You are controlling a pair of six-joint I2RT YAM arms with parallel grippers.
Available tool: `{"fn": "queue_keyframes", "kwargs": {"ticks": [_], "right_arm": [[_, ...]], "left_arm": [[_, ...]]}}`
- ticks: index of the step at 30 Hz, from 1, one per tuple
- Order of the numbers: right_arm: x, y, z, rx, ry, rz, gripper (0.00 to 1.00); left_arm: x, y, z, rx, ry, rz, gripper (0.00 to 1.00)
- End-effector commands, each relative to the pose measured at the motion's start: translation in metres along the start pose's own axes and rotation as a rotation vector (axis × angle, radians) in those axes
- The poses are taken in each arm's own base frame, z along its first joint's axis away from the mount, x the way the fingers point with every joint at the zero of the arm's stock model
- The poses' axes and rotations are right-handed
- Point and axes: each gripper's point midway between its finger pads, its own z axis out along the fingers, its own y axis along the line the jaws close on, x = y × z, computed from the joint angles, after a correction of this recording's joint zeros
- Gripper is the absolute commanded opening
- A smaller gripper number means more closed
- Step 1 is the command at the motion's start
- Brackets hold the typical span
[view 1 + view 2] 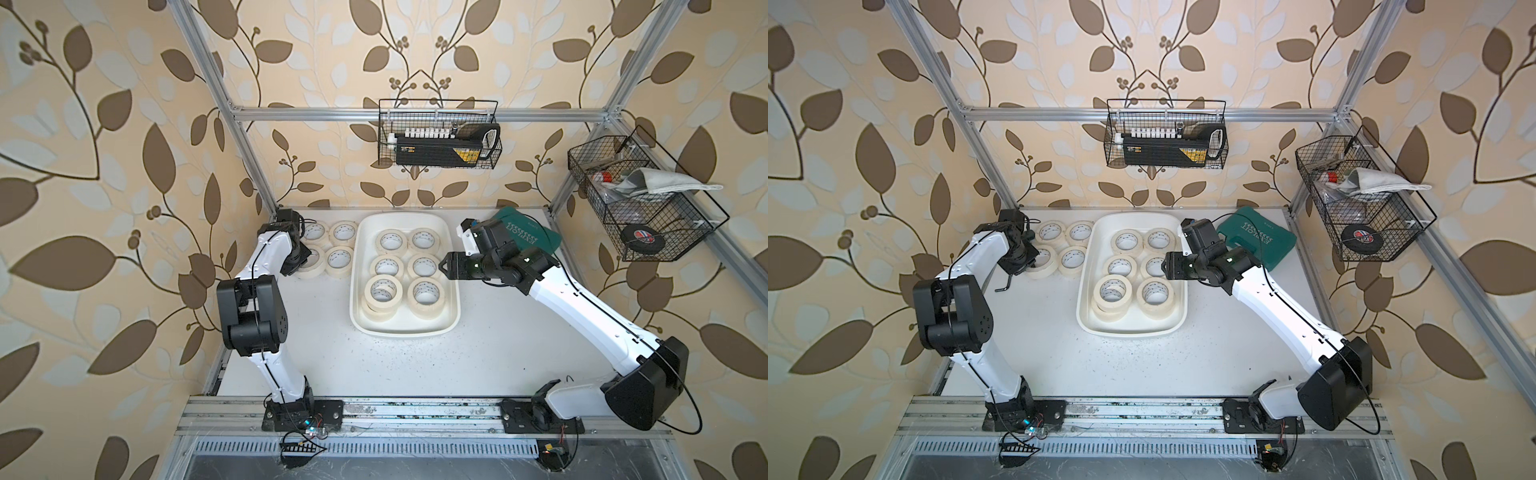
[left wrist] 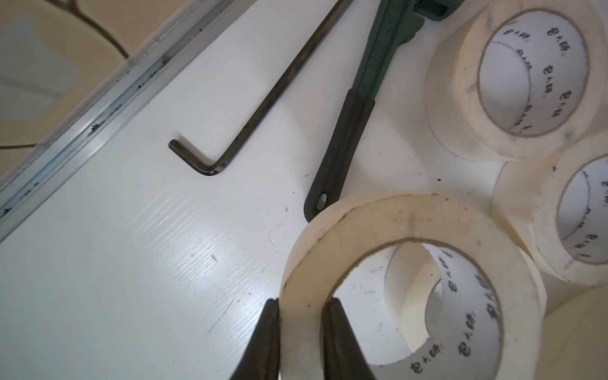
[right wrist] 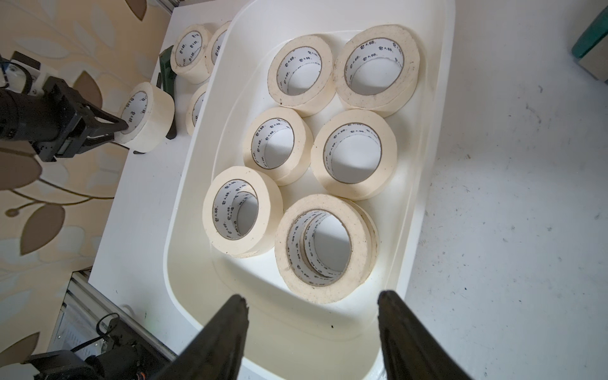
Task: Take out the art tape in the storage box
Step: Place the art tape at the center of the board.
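Observation:
Several cream art tape rolls point(image 1: 390, 242) point(image 1: 1126, 242) point(image 3: 353, 154) lie flat in the white storage box point(image 1: 405, 332) point(image 1: 1129, 331) point(image 3: 434, 98). Three more rolls point(image 1: 344, 232) point(image 1: 1080, 232) lie on the table left of the box. My left gripper point(image 2: 303, 301) point(image 1: 300, 266) point(image 1: 1027, 266) is shut on the wall of another roll point(image 2: 411, 223) point(image 3: 154, 112), one finger inside the ring and one outside. That roll hangs tilted beside those three. My right gripper point(image 3: 312, 297) point(image 1: 442, 266) point(image 1: 1165, 266) is open and holds nothing. It hovers at the box's right rim, pointing in at the rolls.
A black hex key point(image 2: 256, 108) point(image 1: 1003, 286) and a green-handled wrench point(image 2: 378, 49) lie on the table by the held roll. A teal case point(image 1: 536, 237) sits at the back right. Wire baskets point(image 1: 438, 137) point(image 1: 640, 208) hang on the frame; the right one holds a black roll point(image 1: 640, 239).

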Motion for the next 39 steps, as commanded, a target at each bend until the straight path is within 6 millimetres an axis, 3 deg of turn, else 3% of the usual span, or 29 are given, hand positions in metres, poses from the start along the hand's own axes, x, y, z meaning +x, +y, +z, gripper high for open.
{"fn": "queue_keyframes", "kwargs": {"ticks": [1,9,19,25,39], "right_arm": [[0.006,-0.004,0.0,-0.004,0.018,-0.008,0.65],[0.008,-0.008,0.004,0.001,0.03,-0.001,0.65],[0.01,-0.014,0.006,0.012,0.04,0.008,0.65],[0.009,-0.016,0.005,0.015,0.039,0.01,0.65],[0.006,-0.014,0.008,0.009,0.043,0.016,0.65]], "left_arm": [[-0.025,-0.027,-0.007,0.142,-0.022,-0.035,0.0],[-0.032,-0.038,0.019,0.219,0.034,-0.068,0.0],[-0.037,-0.051,0.038,0.322,0.087,-0.098,0.0],[-0.041,-0.041,0.053,0.325,0.117,-0.139,0.0],[-0.047,-0.007,0.054,0.161,0.075,-0.113,0.0]]}}
